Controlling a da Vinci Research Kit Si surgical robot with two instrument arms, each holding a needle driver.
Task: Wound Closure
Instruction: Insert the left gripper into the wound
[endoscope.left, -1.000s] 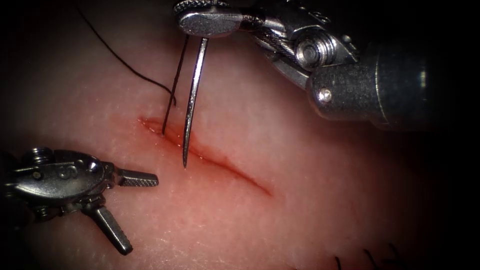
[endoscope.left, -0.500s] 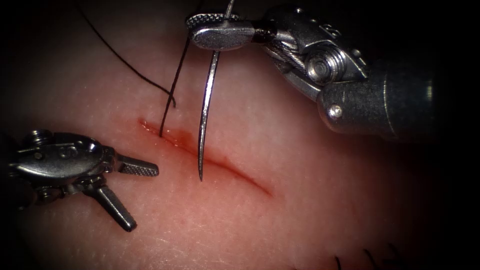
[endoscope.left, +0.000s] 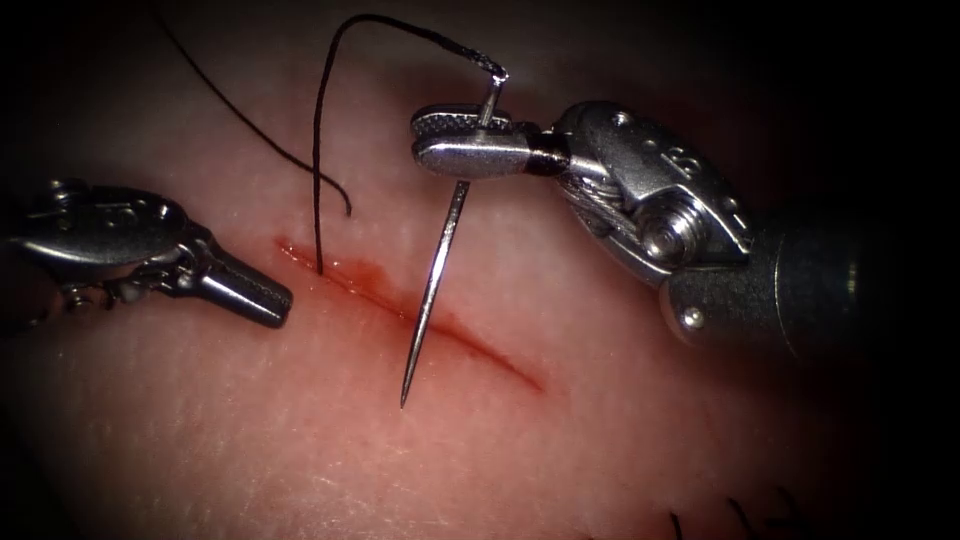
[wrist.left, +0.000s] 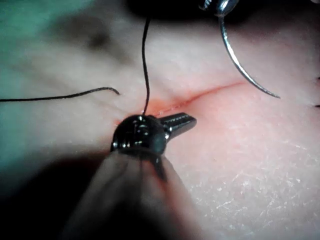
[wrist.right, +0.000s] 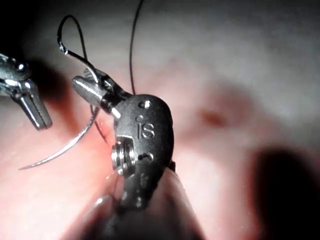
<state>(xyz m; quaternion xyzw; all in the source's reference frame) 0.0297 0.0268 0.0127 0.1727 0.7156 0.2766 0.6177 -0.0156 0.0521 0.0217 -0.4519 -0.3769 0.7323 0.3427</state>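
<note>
- The right tool (endoscope.left: 465, 150) is clamped on the needle (endoscope.left: 432, 285) near its thread end; the needle hangs free above the cut (endoscope.left: 470, 340).
- The left tool (endoscope.left: 255, 295), jaws together, holds nothing, left of the cut.
- The thread (endoscope.left: 318, 180) enters the tissue (endoscope.left: 300, 430) at the cut's left end.

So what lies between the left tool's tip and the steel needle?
In the endoscope view, the dark thread entering the red cut stands between the shut left tool and the curved steel needle, held by the right tool.
</note>
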